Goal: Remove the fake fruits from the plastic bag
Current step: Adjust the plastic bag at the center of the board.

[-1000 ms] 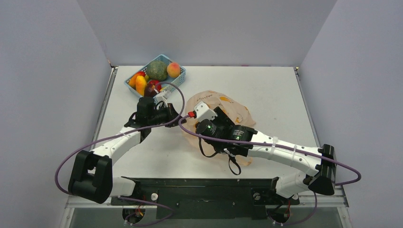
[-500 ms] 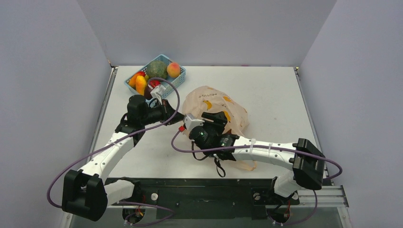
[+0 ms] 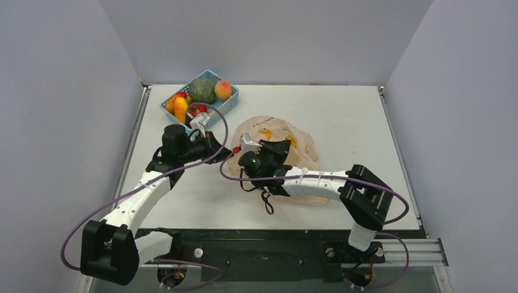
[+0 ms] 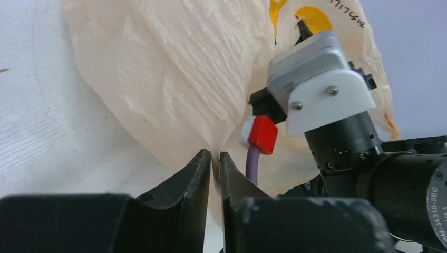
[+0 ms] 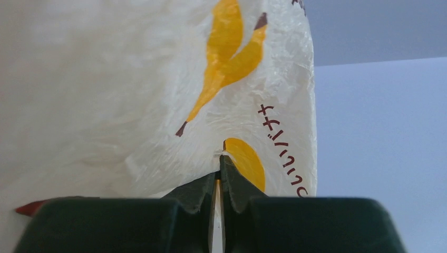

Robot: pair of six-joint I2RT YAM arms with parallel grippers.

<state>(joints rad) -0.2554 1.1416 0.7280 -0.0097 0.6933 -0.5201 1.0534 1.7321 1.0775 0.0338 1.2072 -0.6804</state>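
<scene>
Right gripper (image 5: 220,161) fingers clamp a fold of the plastic bag (image 5: 158,79) beside a printed banana. A second ago they stood apart, so we log this grip as fresh. Left gripper (image 4: 215,158) pinches film at the bag's 9 o'clock edge, fingers almost together. The bag sits mid-table (image 3: 354,122), puffed higher than before, with the right arm swung over it. We see no fake fruits through the film. The blue basket (image 3: 227,105) is at 11 o'clock. We judge both pinches ready to spread the mouth.
</scene>
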